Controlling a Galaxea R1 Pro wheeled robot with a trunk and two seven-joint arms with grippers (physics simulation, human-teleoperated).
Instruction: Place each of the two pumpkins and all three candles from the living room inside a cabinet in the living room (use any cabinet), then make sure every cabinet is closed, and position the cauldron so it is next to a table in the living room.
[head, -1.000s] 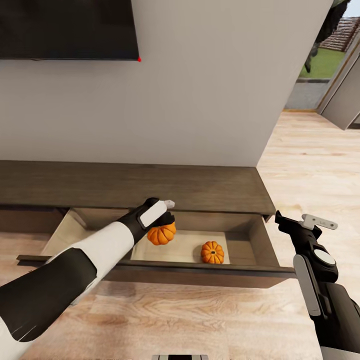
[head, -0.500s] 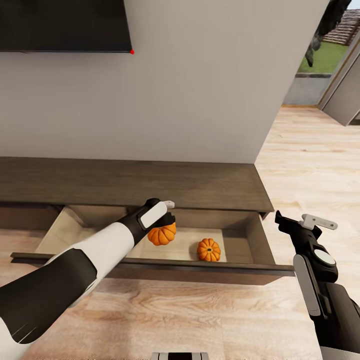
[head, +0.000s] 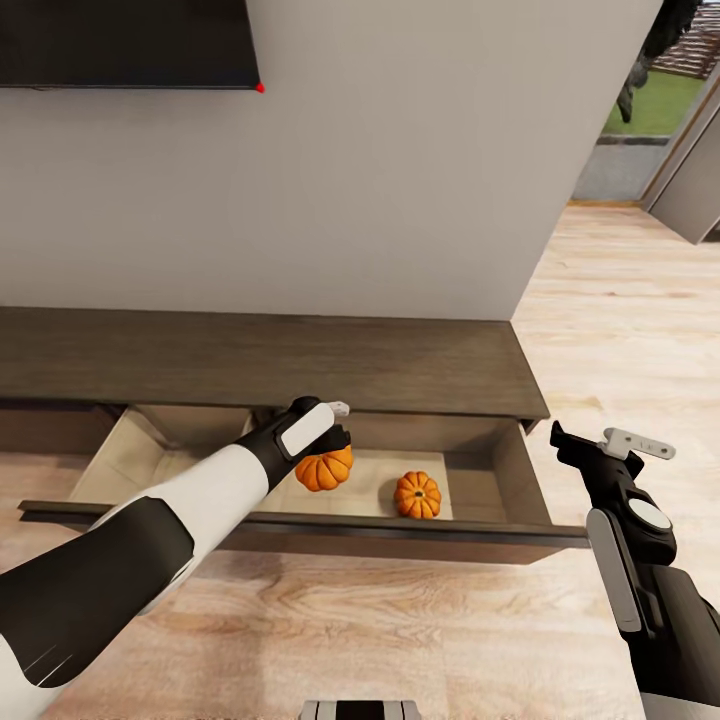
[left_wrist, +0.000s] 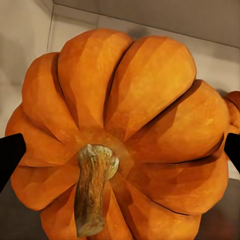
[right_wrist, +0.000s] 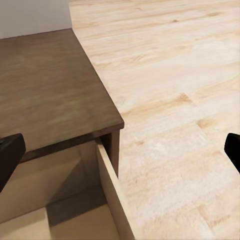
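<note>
Camera tilted down slightly; my left gripper (head: 335, 432) still clamps one pumpkin (head: 324, 469) over the open cabinet (head: 430, 370) drawer, second pumpkin (head: 417, 495) at its 3 o'clock. Right gripper (head: 585, 440) spread, empty.

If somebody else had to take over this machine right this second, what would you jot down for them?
Left hand: shut on a ribbed orange pumpkin, held above the open drawer of the long dark-brown wooden cabinet; not yet released.
Right hand: open, holding nothing, hanging beside the drawer's right end over the pale wood floor.
Second orange pumpkin: already lying on the drawer's tan bottom.
Done: one pumpkin stowed.
Left: let go of the held pumpkin, put the candles in, shut the drawer, then set the cauldron next to the table. Candles, cauldron and table are out of sight here.
</note>
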